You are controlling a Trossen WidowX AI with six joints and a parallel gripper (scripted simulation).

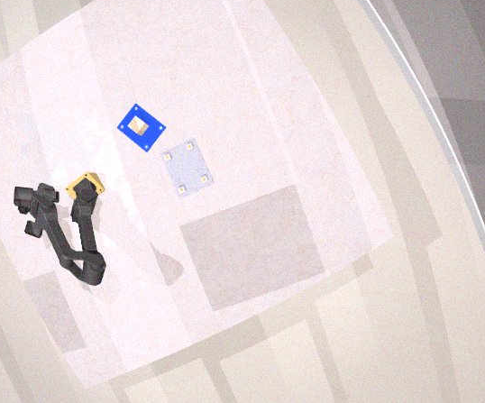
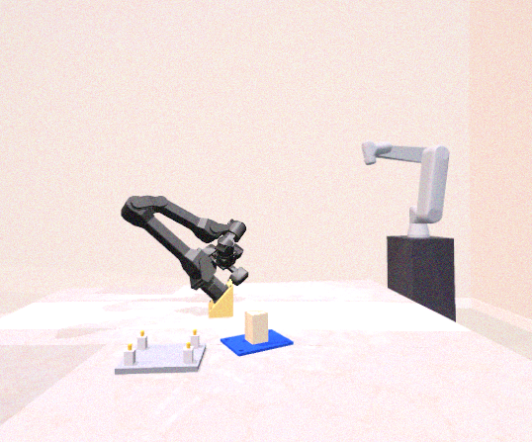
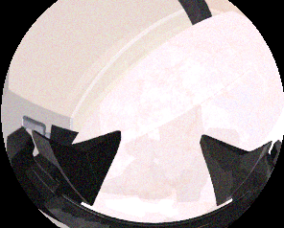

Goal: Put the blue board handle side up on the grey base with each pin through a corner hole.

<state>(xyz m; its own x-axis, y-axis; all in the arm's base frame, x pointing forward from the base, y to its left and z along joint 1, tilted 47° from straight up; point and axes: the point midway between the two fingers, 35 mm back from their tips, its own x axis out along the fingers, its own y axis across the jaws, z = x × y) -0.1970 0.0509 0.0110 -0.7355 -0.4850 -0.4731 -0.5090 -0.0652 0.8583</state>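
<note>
A pale grey, smooth-surfaced jointed arm (image 2: 432, 187) stands in the background of the exterior view, bent over toward the left of the picture. Its round foot rests on a tall, dark, box-shaped pedestal (image 2: 421, 276) beyond the table, near a plain peach-coloured wall (image 2: 520, 142).

The black arm (image 1: 51, 231) (image 2: 169, 240) has chunky angular links, rounded joints and a pincer (image 3: 160, 139) with dark, wedge-shaped fingers.
</note>
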